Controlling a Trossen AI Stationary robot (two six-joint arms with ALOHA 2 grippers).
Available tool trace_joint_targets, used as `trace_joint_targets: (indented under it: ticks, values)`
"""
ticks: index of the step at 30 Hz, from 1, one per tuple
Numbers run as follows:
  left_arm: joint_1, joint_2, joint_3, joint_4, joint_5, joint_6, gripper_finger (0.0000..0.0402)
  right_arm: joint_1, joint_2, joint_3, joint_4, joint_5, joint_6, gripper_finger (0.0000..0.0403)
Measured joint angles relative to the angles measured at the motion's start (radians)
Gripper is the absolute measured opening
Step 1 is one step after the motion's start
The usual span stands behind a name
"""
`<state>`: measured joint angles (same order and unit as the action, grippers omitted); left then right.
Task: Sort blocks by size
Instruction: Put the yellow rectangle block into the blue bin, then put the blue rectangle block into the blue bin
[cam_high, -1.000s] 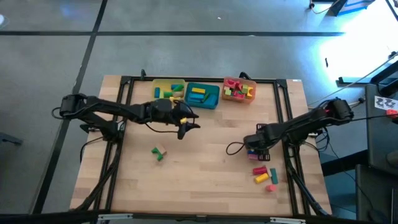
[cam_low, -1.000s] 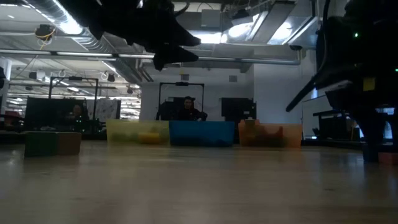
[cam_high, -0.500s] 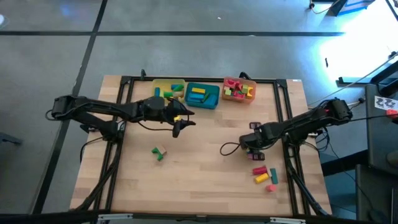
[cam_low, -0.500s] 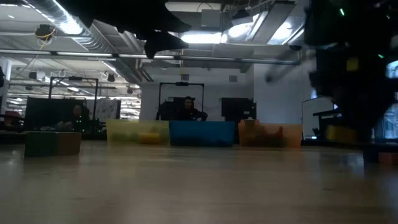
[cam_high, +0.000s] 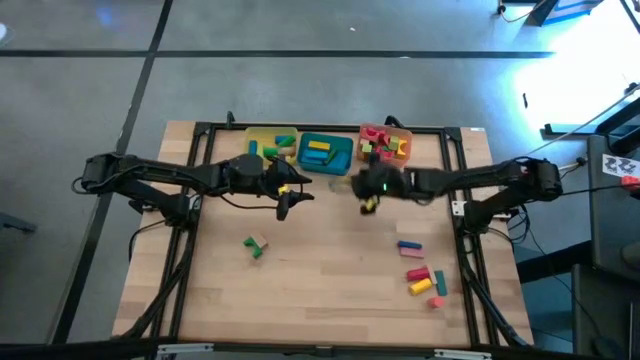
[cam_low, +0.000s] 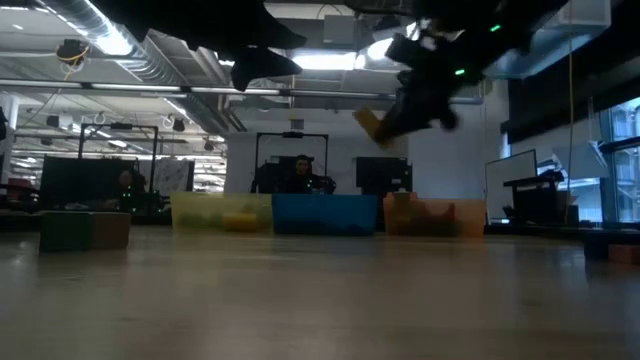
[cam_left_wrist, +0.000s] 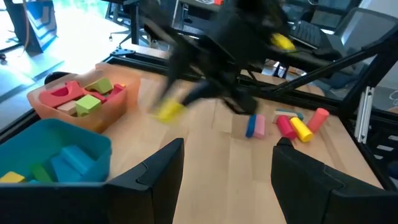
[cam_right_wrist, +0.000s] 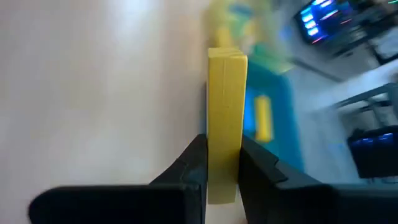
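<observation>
Pinching a yellow block (cam_right_wrist: 225, 124) between its two fingers, the right gripper (cam_high: 368, 198) hangs above the counter (cam_high: 320, 290), block's long axis running straight out ahead of the fingers. Just beyond it stand the teal tray (cam_high: 325, 153) and the orange tray (cam_high: 385, 145), with the yellow tray (cam_high: 270, 143) farther along the back edge; right wrist view looks past the block toward teal. Judgement: the drop turns on which tray lies under the block's tip. Left gripper (cam_high: 288, 203) hovers nearby, fingers spread, empty. Loose blocks (cam_high: 420, 275) remain near the right front, two more (cam_high: 254, 245) left of centre.
</observation>
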<state>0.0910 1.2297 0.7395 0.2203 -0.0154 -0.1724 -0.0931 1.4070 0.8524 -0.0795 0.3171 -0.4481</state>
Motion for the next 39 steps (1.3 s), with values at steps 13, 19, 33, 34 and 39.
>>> trace_joint_targets:
  ticks: [13,19,33,34,39]
  values:
    - [-0.039,0.000,0.000,0.000,0.000,-0.024,0.0205,-0.329,0.255,-0.001,0.417,-0.254,-0.030,0.0082]
    - [-0.062,0.000,0.000,0.000,0.000,-0.023,0.0205,-0.360,0.295,-0.001,0.469,-0.241,-0.030,0.0082]
    - [-0.068,0.000,0.000,0.000,0.000,0.048,0.0205,-0.034,-0.062,0.000,0.033,0.027,0.061,0.0082]
    - [-0.068,0.000,0.000,0.000,0.000,0.054,0.0205,0.005,-0.092,0.000,-0.014,0.027,0.111,0.0082]
    - [-0.068,0.000,0.000,-0.001,0.000,0.085,0.0205,0.177,-0.204,0.000,-0.262,-0.028,0.383,0.0083]
